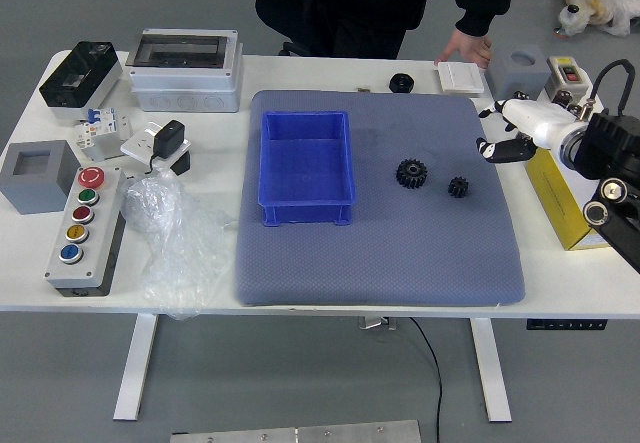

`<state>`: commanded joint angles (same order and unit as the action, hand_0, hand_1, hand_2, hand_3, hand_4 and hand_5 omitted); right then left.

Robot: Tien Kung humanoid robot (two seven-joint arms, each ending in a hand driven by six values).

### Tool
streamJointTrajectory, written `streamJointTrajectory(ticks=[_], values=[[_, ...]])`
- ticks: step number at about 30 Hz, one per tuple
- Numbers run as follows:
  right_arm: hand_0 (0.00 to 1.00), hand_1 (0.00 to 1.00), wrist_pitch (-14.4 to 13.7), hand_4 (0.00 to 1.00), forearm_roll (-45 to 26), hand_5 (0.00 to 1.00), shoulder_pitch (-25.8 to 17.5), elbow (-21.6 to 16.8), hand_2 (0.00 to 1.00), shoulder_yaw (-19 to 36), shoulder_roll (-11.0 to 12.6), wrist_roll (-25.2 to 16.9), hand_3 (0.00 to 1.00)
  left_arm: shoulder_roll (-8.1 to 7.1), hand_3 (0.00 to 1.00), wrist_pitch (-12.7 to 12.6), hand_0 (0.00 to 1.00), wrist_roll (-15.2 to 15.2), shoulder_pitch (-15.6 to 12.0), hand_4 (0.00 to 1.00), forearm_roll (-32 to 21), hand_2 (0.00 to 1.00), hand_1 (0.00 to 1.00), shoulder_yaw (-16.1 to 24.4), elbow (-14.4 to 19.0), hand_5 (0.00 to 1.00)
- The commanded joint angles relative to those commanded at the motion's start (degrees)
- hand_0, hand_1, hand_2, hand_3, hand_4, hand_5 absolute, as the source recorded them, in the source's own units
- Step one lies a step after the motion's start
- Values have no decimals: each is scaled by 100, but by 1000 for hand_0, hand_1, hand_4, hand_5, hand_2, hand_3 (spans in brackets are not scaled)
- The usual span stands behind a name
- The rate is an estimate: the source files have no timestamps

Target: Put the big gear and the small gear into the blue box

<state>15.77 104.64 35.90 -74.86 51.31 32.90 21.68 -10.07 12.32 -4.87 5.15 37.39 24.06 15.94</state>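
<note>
1. Nearest me, the bare front of a blue-grey mat [380,268] covers part of the white counter [575,288].
2. The small gear [458,187] lies on the mat's right side, the closer of the two gears to my reach.
3. Just beyond and to its left sits the big gear [411,173], near it but not touching. Neither gear is in the box.
4. Left of both, the blue box [305,170] stands upright on the mat, its open top facing up.
5. My right hand [512,131] hangs at the mat's right edge, fingers apart and gripping nothing. I judge the step in hand to be the approach to a first gear; which one, I cannot tell.
6. The next move calls for a leftward reach, a lowering over the chosen gear and a careful pinch of its rim, without nudging its neighbor.
7. At the far side, a person in black [350,3] stands, one hand [467,48] down at the edge beside a small white box [460,78].
</note>
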Motion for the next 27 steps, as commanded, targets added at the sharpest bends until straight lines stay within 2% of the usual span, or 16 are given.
streamJointTrajectory(ticks=[3,4,9,10,27], values=[[699,705,-6,525,-24,461,11,68,867,-33,-52,-4,868,0,785,0,861,0,0,601,-1,831,832,-6,0,374],[655,668,-10,535,-37,435,15,99,846,-47,-76,-7,852,1,785,0,861,-1,0,602,-2,831,832,-10,0,374],[655,668,-27,535,-119,435,62,310,846,-139,-222,-20,852,4,785,0,861,-1,4,602,-3,831,832,-25,0,374],[632,645,-28,541,-136,403,73,352,843,-159,-248,-22,831,4,785,0,861,0,6,601,-3,831,831,-26,0,374],[625,635,-144,564,-492,391,317,925,843,-524,-520,-183,802,27,783,-1,861,-2,0,600,-14,831,831,-27,-3,371]])
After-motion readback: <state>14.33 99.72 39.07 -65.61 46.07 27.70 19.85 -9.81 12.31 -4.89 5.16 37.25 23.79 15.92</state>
